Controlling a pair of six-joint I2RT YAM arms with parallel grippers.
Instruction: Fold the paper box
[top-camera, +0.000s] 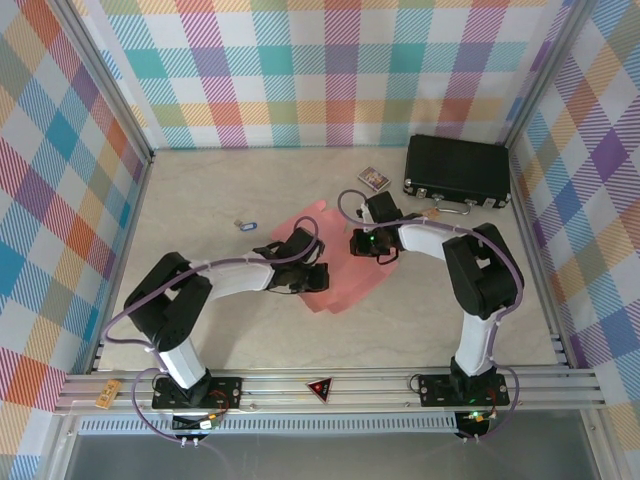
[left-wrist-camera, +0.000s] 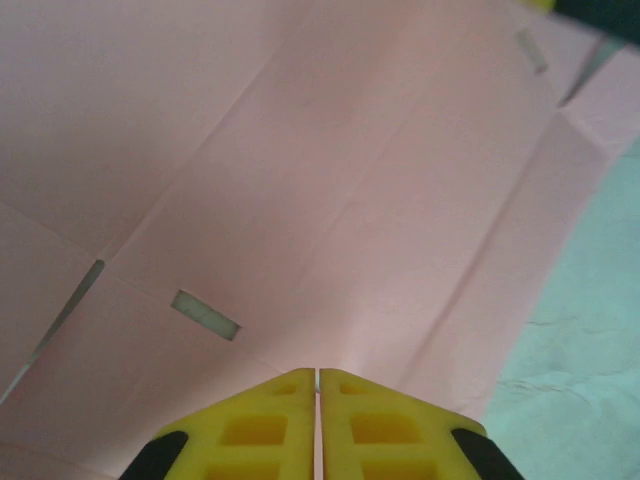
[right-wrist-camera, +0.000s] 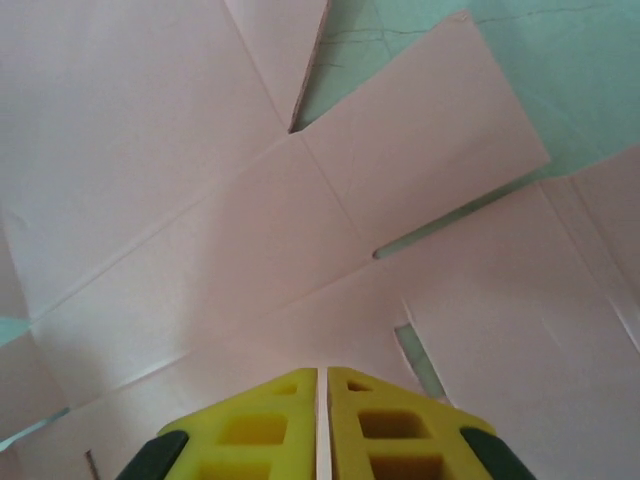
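Plaid cloth walls (top-camera: 300, 70) in many colours close off the top and both sides of the overhead view. Inside them lies the pale, marble-patterned bench (top-camera: 200, 330), which takes up the middle of the frame.

The two arms reach up from the bottom edge and bend inward so that they meet near the centre. A black hard case (top-camera: 457, 170) with latches lies flat at the upper right.

The paper box (top-camera: 345, 278) is a salmon-pink sheet, unfolded and creased, lying at the centre of the bench under both wrists. One flap points to the upper left. From the left wrist, the sheet (left-wrist-camera: 330, 180) covers most of the frame, with fold lines and a small slot at lower left. From the right wrist, the sheet (right-wrist-camera: 200, 200) shows cut flaps and narrow slits, with bare bench at the top.

The left hand (top-camera: 315, 278) sits over the sheet's left part. Its yellow fingers are closed tip to tip at the bottom centre of its wrist view (left-wrist-camera: 317, 372). The right hand (top-camera: 362, 245) is over the sheet's upper right and is likewise closed (right-wrist-camera: 322, 370). I cannot tell whether either hand pinches the paper.

A small patterned card pack (top-camera: 373, 179) lies just left of the case. A tiny blue item (top-camera: 246, 225) lies left of the sheet.
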